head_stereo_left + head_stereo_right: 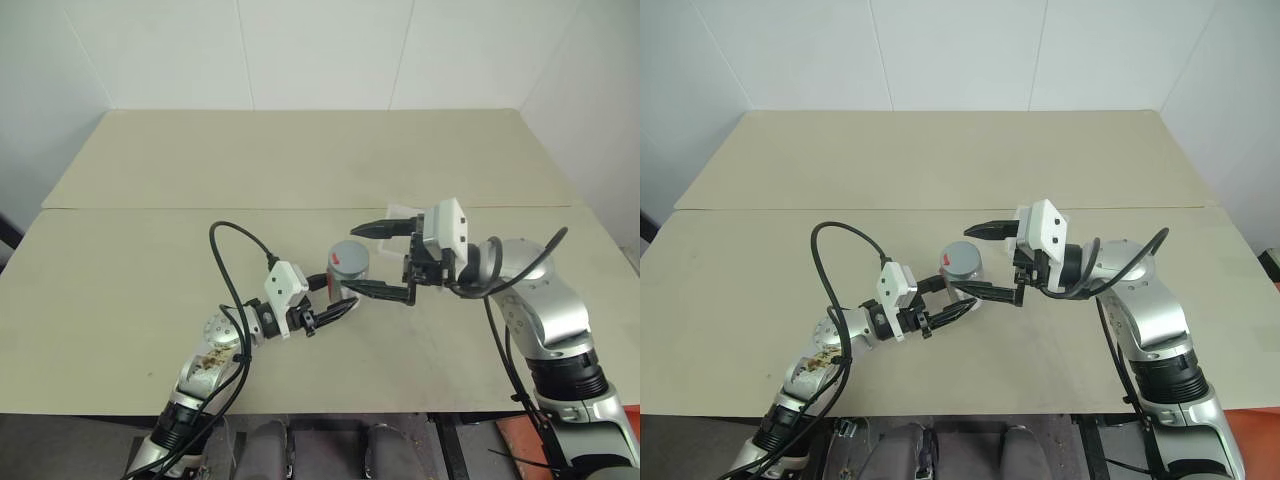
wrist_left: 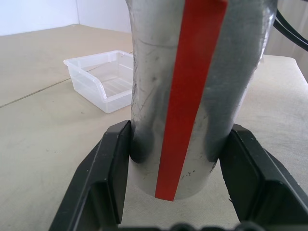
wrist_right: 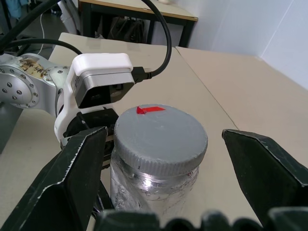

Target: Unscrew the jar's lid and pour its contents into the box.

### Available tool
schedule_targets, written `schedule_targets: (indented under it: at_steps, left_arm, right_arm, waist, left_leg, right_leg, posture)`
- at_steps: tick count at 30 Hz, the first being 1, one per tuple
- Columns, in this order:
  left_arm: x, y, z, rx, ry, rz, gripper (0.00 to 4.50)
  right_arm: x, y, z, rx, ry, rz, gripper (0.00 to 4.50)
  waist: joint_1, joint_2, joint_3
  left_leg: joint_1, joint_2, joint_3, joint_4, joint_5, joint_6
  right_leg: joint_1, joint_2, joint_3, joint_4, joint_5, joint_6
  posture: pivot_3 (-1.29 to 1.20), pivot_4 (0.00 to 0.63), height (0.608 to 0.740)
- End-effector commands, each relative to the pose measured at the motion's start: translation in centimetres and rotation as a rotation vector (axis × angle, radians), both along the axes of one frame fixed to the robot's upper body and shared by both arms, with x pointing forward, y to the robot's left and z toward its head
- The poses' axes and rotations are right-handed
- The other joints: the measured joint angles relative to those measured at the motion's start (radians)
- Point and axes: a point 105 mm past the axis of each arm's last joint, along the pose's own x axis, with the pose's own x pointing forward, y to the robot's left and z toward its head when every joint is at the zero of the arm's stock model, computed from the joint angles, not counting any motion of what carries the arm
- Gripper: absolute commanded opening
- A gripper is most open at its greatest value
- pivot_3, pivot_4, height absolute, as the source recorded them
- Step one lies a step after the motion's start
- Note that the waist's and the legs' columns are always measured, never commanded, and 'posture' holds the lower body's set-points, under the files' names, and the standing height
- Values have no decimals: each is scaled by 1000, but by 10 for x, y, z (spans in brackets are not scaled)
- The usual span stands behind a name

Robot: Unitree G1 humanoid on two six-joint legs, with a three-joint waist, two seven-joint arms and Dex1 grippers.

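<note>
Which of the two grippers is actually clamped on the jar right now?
The left gripper: its fingers press both sides of the jar. The right gripper stands open, one finger on each side of the grey lid, apart from it.

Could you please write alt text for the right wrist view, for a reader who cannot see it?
A clear jar with its grey lid still on stands between the open black fingers of the right gripper, which do not touch it. Behind it, the left gripper holds the jar over a beige table.

Bright, even indoor light; soft shadows, sharp overhead views, slightly soft close-up wrist views.
</note>
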Motion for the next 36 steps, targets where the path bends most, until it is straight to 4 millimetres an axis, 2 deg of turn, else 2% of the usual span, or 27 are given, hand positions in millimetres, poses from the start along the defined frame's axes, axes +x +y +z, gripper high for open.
schedule_targets:
  at_steps: [1, 3, 5, 18, 27, 36]
  left_arm:
    - [-3, -3, 13, -22, -60, -16, 2429]
    - [-3, -3, 13, -22, -60, -16, 2429]
    - [-3, -3, 12, -21, -60, -15, 2429]
    - [-4, -3, 10, -12, -61, -20, 2429]
    - [-4, -4, 10, 6, -81, -35, 2429]
    - [-5, -3, 10, 7, -82, -34, 2429]
  right_arm:
    - [-4, -1, 14, 45, -9, 14, 4274]
    - [-3, -1, 15, 51, -5, 10, 3899]
    - [-3, -1, 16, 52, -14, 3, 3256]
    - [-3, -2, 21, 80, -26, 8, 3256]
    - [-6, -6, 25, 158, 72, 76, 3256]
    - [-5, -5, 23, 169, 79, 83, 3256]
  waist:
    - [0, 0, 0]
    - [0, 0, 0]
    - [0, 0, 0]
    - [0, 0, 0]
    - [0, 0, 0]
    - [0, 0, 0]
  left_leg:
    - [0, 0, 0, 0, 0, 0]
    - [0, 0, 0, 0, 0, 0]
    - [0, 0, 0, 0, 0, 0]
    - [0, 0, 0, 0, 0, 0]
    - [0, 0, 0, 0, 0, 0]
    - [0, 0, 0, 0, 0, 0]
  right_leg:
    - [0, 0, 0, 0, 0, 0]
    - [0, 0, 0, 0, 0, 0]
    - [0, 0, 0, 0, 0, 0]
    - [0, 0, 0, 0, 0, 0]
    - [0, 0, 0, 0, 0, 0]
    - [0, 0, 0, 0, 0, 0]
  posture:
    - [0, 150, 740]
    - [0, 150, 740]
    - [0, 150, 740]
    - [0, 150, 740]
    - [0, 150, 740]
    - [0, 150, 740]
